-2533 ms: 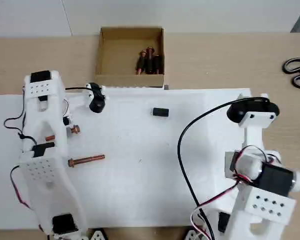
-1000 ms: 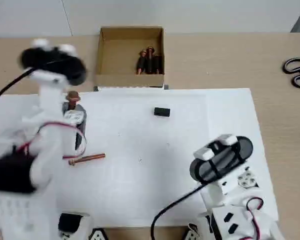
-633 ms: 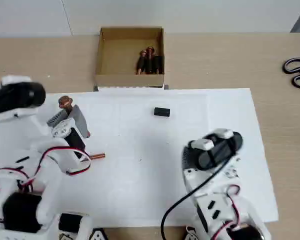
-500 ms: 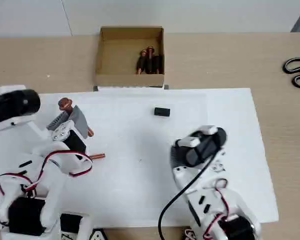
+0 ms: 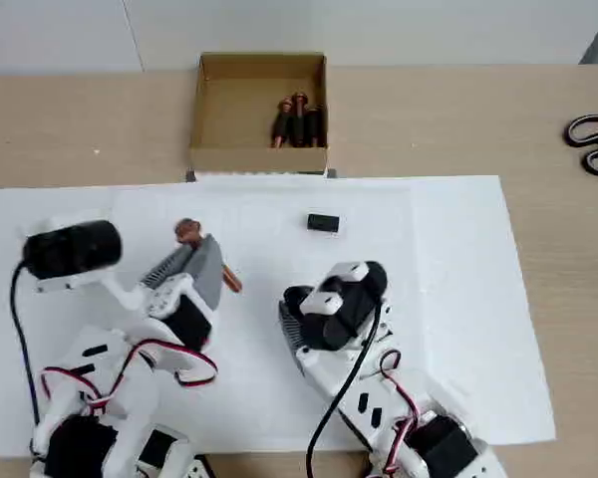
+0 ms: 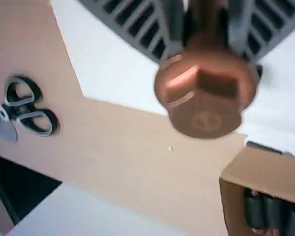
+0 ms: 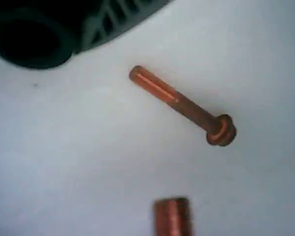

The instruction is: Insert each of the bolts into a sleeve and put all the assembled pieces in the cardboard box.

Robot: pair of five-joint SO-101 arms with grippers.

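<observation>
My left gripper (image 5: 194, 263) is shut on a copper bolt (image 5: 188, 232), held tilted above the white sheet left of centre. In the left wrist view the bolt's hex head (image 6: 206, 96) sits between the grey ribbed fingers (image 6: 130, 22). My right gripper (image 5: 294, 327) hangs low over the sheet just right of it. A second bolt (image 7: 179, 104) lies flat on the sheet in the right wrist view, and a copper end (image 7: 171, 216) pokes in at the edge. A black sleeve (image 5: 322, 222) lies toward the cardboard box (image 5: 219, 110), which holds assembled pieces (image 5: 297, 121).
A white sheet (image 5: 448, 259) covers the work area on the wooden table. Scissors (image 5: 593, 139) lie at the far right edge. The two arms stand close together at the front centre.
The left arm has swung right toward the centre, carrying the bolt. The right arm has swung left from the sheet's right side to just beside the left gripper.
</observation>
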